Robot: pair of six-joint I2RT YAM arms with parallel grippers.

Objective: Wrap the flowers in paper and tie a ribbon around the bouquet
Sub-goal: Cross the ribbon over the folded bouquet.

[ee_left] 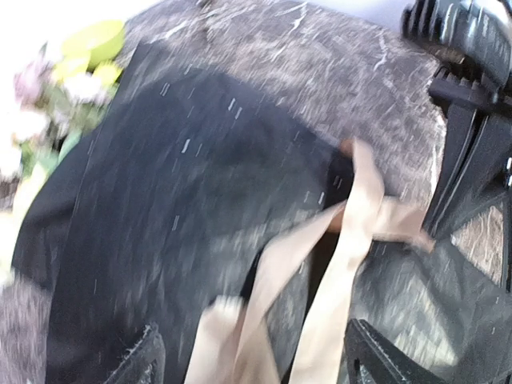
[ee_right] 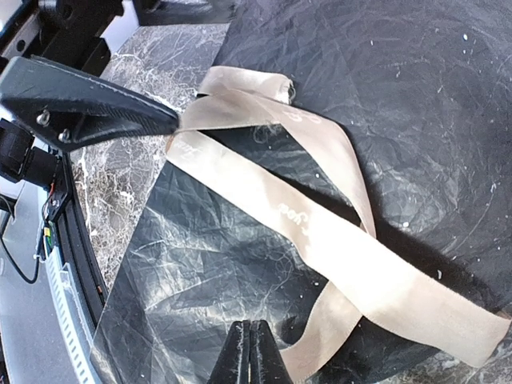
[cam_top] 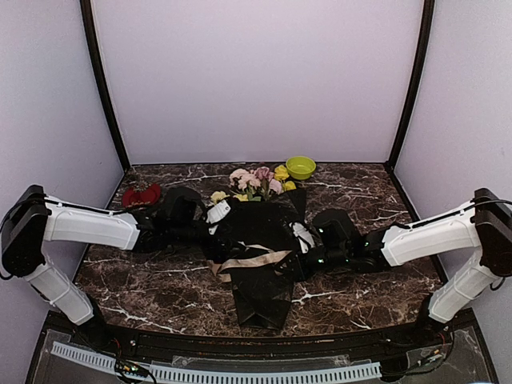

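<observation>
The ribbon (ee_right: 320,232) is laid crosswise over the bouquet's (cam_top: 260,228) lower part. The left gripper (ee_left: 260,360) is spread apart astride its strands; the right gripper (ee_right: 252,348) is closed beside a loop.

Top cam sat high behind the arms (cam_top: 88,226), looking forward-down; both wrist cams close in, sharing ribbon (ee_right: 320,232) and paper (ee_right: 416,96).
</observation>
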